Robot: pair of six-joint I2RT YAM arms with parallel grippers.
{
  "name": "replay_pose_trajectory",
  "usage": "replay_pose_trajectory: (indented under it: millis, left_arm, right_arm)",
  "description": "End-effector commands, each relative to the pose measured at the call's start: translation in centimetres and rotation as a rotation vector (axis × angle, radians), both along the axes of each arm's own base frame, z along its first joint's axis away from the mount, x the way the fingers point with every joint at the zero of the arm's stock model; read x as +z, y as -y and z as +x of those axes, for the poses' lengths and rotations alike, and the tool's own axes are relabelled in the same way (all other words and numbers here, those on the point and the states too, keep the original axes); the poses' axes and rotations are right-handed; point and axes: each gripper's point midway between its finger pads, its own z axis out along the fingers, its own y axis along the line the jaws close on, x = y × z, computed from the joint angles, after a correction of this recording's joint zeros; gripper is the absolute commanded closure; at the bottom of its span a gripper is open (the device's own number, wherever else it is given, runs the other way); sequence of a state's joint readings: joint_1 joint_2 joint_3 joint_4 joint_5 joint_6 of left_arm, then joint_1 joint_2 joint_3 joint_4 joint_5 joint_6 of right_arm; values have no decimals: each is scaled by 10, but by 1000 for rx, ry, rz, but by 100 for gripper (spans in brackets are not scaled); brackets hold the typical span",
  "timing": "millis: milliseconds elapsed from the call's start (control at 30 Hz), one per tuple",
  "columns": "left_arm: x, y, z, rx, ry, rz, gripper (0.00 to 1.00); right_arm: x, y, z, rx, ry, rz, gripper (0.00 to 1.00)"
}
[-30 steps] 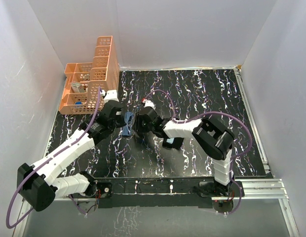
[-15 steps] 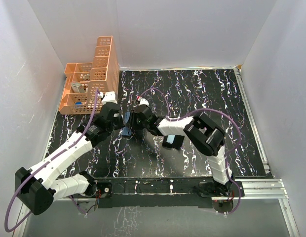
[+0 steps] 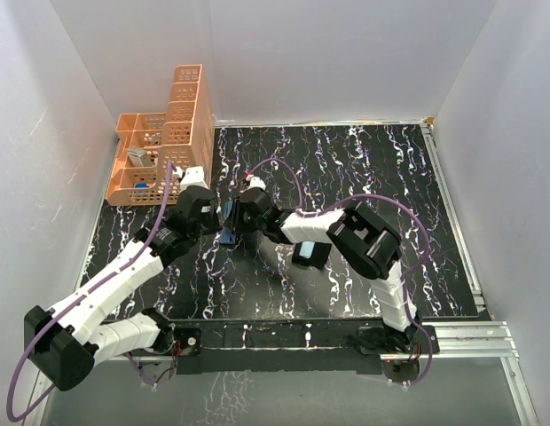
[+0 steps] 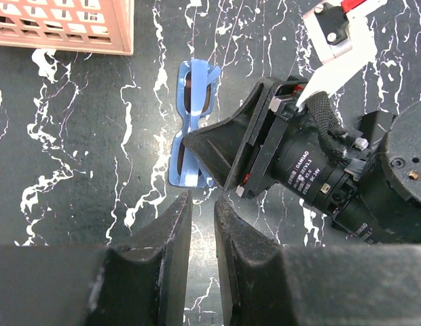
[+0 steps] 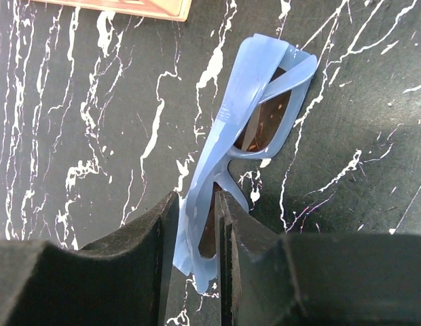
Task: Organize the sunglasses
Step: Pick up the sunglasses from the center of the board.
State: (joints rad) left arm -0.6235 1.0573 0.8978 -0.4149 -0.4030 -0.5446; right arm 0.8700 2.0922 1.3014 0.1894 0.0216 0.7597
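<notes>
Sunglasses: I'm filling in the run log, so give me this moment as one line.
right gripper: closing on sunglasses | left gripper: nearly shut, empty, close beside them | sunglasses: folded

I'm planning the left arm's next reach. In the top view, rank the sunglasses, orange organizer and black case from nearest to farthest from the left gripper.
From the left gripper:
1. sunglasses, right at its fingertips.
2. orange organizer, back left; its near corner is close to the wrist.
3. black case, off to the right.
</notes>
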Motion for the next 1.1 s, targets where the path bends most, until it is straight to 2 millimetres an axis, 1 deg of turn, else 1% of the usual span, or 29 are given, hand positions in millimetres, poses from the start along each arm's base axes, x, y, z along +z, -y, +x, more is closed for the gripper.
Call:
replay_pose_trajectory:
  millis: [0,167,267,400,500,667,867,933,1067]
  left_arm:
    - [0,-5,-5,8,-2,-4,81]
    - [1,-6,-4,9,1,-4,81]
    - [1,-6,-5,8,1,-6,81]
    - [0,-6,-5,7,1,-4,81]
    - [-1,-5,-5,6,-2,-5,81]
    - [-1,-5,-4,6,-3,-5,81]
    - [0,-5,-4,9,0,-8,81]
    - [0,-4,-3,9,2,-13,81]
    - [-3,0,-1,6,-3,-25,83]
  right_arm:
    - [15,-17,10,8,42,66,73]
    - [10,-18,9,11,37,60,73]
    - [9,-18,8,9,35,59,78]
    - [14,-18,8,6,43,64,93]
    - [17,-16,7,0,48,65,100]
    - [26,-9,5,-13,59,72,100]
    - [42,10,-1,-53,84,71,100]
    - [46,22,-4,-75,90,60,100]
    - [62,46,-16,-107,110,56,100]
